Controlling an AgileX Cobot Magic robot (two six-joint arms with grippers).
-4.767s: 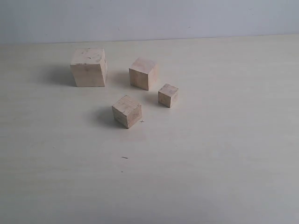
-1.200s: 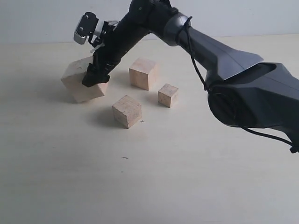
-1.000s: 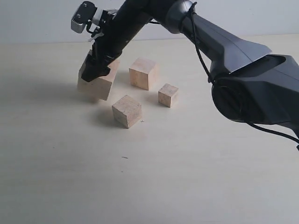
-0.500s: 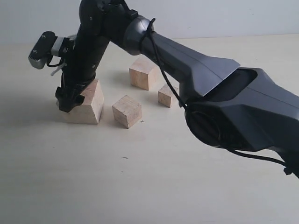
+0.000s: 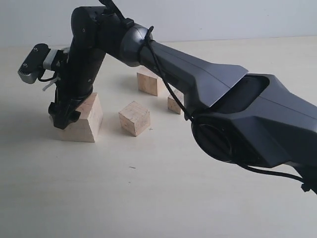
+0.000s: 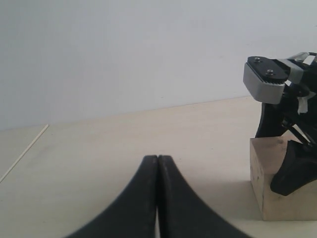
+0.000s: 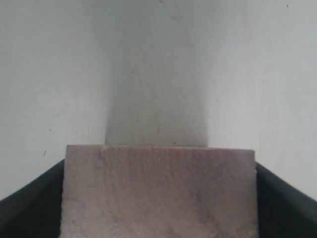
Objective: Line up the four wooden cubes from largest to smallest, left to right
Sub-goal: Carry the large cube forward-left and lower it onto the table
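Note:
My right gripper (image 5: pixel 68 113) is shut on the largest wooden cube (image 5: pixel 84 123), which sits low at the left of the table, its base at or just above the surface. In the right wrist view this cube (image 7: pixel 158 193) fills the space between the dark fingers (image 7: pixel 29 208). The mid-sized cube (image 5: pixel 134 118) lies just right of it. The second-largest cube (image 5: pixel 147 82) and the smallest cube (image 5: pixel 173 103) sit behind, partly hidden by the arm. My left gripper (image 6: pixel 157 158) is shut with nothing in it, a short way from the largest cube (image 6: pixel 270 191).
The pale table (image 5: pixel 148 188) runs wide toward the front and left. The right arm (image 5: pixel 198 79) stretches across the middle from the right side. A plain wall (image 5: pixel 223 17) stands behind the table's far edge.
The right gripper has carried the largest cube left and toward the front, lowering it from a tilted lift down to the table.

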